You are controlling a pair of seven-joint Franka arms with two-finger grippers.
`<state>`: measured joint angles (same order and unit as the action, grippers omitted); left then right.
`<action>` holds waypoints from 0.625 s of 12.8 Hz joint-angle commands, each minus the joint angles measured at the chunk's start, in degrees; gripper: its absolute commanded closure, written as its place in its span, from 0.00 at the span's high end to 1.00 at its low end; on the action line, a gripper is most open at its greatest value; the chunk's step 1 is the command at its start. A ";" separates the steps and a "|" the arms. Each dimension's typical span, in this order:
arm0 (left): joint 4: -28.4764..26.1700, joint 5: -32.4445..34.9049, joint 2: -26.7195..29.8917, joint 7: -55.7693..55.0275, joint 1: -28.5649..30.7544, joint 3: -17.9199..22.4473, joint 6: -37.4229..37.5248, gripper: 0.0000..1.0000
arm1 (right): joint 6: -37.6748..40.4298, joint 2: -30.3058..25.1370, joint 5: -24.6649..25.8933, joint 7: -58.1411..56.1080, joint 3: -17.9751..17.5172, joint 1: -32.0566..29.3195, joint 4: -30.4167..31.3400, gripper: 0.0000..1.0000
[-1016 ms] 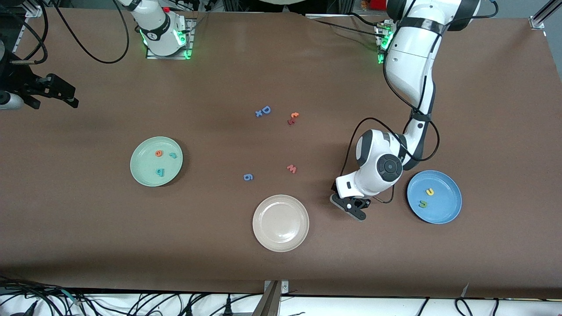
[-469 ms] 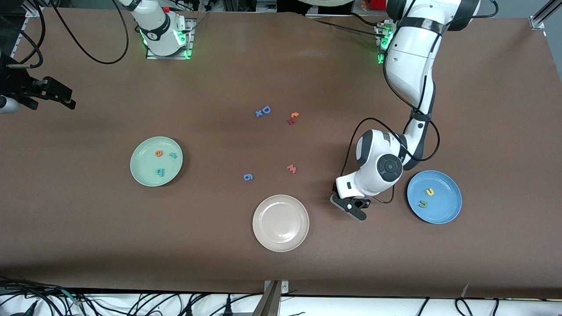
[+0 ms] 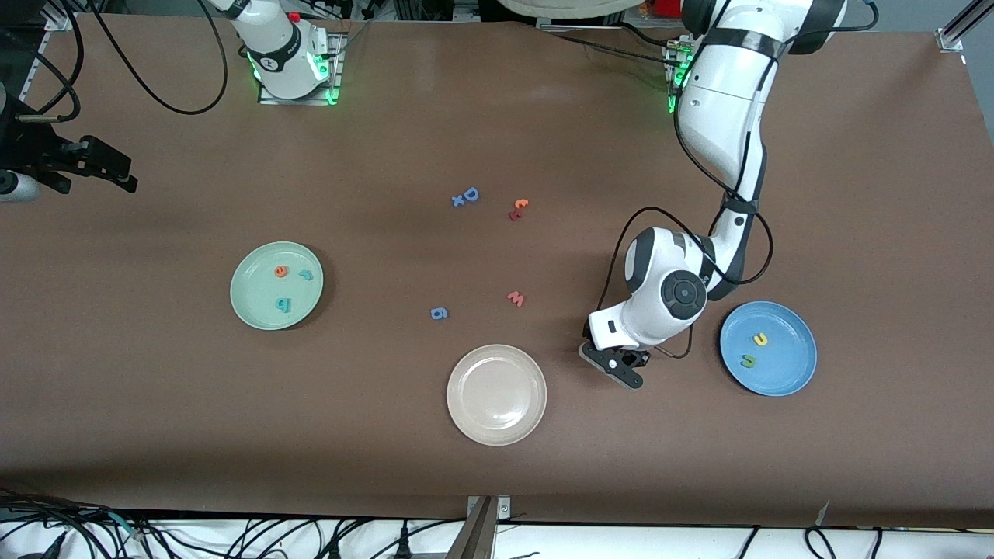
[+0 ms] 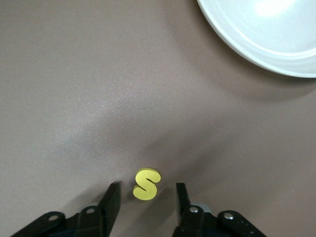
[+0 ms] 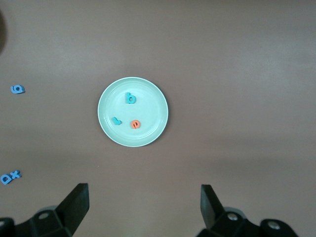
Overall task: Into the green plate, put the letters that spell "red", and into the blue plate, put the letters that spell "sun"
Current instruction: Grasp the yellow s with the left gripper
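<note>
A yellow "s" (image 4: pixel 146 184) lies flat on the brown table between the fingers of my left gripper (image 4: pixel 146 190), which is open, with a gap on each side of the letter. In the front view that gripper (image 3: pixel 613 366) is down at the table between the beige plate and the blue plate (image 3: pixel 786 371), and it hides the "s". The blue plate holds a yellow "u" (image 3: pixel 760 339) and an olive "n" (image 3: pixel 748 361). The green plate (image 3: pixel 256 299) holds the orange "e" (image 3: pixel 280 271), teal "r" (image 3: pixel 307 274) and teal "d" (image 3: pixel 283 304). My right gripper (image 5: pixel 143 190) hangs open high over the table, empty.
A beige plate (image 3: pixel 496 423) sits near the front camera, beside the left gripper. Loose letters lie mid-table: a blue "g" (image 3: pixel 439 313), a pink "w" (image 3: pixel 516 298), a blue "D" with an "x" (image 3: pixel 466 196), and orange and red pieces (image 3: pixel 518 208).
The left gripper's fingers have drawn closer together around the "s", and that arm has edged slightly toward the beige plate. The letters in the plates have not moved.
</note>
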<state>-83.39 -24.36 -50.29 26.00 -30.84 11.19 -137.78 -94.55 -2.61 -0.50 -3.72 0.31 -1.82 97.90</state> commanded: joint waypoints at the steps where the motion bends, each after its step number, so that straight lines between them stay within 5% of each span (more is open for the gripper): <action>1: 0.95 -2.27 -0.78 0.28 -0.62 0.59 -1.87 0.44 | 1.30 0.94 -0.56 -1.20 -0.05 -0.20 -2.10 1.00; 8: 1.04 -2.09 -1.13 0.55 -0.71 0.59 -2.05 0.37 | -1.16 1.73 0.67 -0.85 -0.22 -0.11 -2.36 1.00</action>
<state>-83.39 -24.36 -50.59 25.99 -30.87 11.18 -139.41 -96.04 -1.88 -0.32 -3.74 0.30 -1.82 97.29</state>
